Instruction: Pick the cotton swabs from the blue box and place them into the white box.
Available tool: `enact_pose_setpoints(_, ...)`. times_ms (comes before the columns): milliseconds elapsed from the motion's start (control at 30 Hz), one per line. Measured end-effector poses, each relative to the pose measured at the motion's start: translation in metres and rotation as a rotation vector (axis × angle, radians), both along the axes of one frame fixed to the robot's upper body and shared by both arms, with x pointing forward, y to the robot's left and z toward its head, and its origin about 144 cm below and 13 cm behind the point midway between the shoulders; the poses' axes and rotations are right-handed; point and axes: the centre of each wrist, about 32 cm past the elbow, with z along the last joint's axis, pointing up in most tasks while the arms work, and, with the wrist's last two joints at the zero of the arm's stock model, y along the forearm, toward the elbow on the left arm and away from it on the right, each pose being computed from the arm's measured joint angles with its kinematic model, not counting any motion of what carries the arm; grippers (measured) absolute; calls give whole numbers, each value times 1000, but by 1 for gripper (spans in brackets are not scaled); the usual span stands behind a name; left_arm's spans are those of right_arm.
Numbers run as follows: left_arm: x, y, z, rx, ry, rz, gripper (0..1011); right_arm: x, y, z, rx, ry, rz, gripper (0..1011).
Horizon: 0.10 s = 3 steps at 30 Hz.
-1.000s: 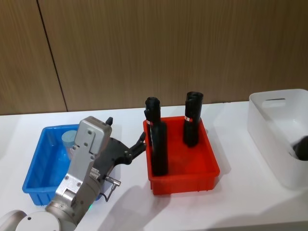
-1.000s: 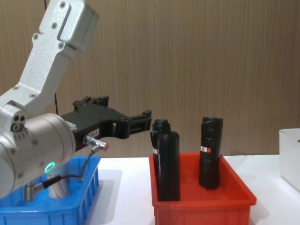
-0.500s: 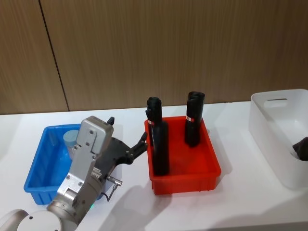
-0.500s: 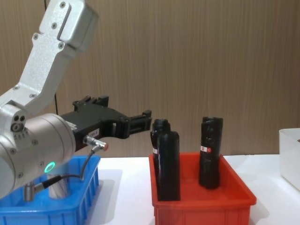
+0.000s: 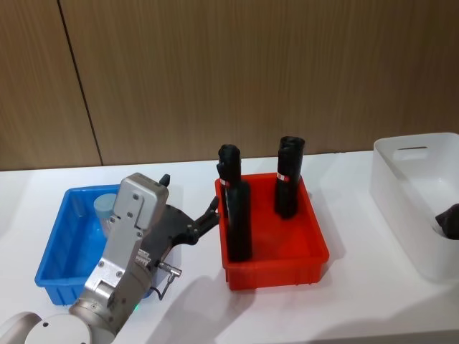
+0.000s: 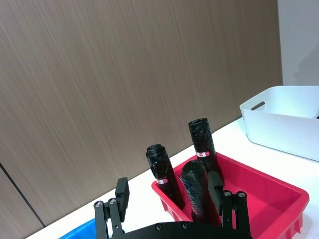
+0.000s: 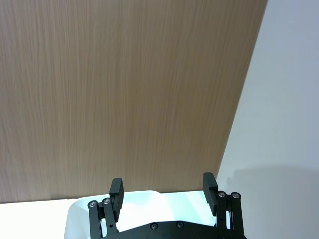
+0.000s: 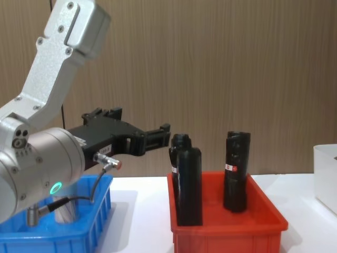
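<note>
While the left gripper [image 5: 210, 213] hovers spread and empty beside the blue box [image 5: 54, 251], 1 cotton swab tub [image 5: 105, 206] awaits; the right gripper [image 7: 162, 191] is spread too.

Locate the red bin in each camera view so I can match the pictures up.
Head view: red bin at centre, between the blue box and the white box.
Chest view: lower centre-right.
Left wrist view: lower right, beyond the left gripper.
Right wrist view: not in it.
Shared landmark: the black bottles standing in the bin.
</note>
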Motion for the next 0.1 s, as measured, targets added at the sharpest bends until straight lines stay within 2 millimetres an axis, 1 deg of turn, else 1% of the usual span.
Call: enact_pose_setpoints(100,0,0,0,0,0,0,1004,0,0,0,0,0,0,1002)
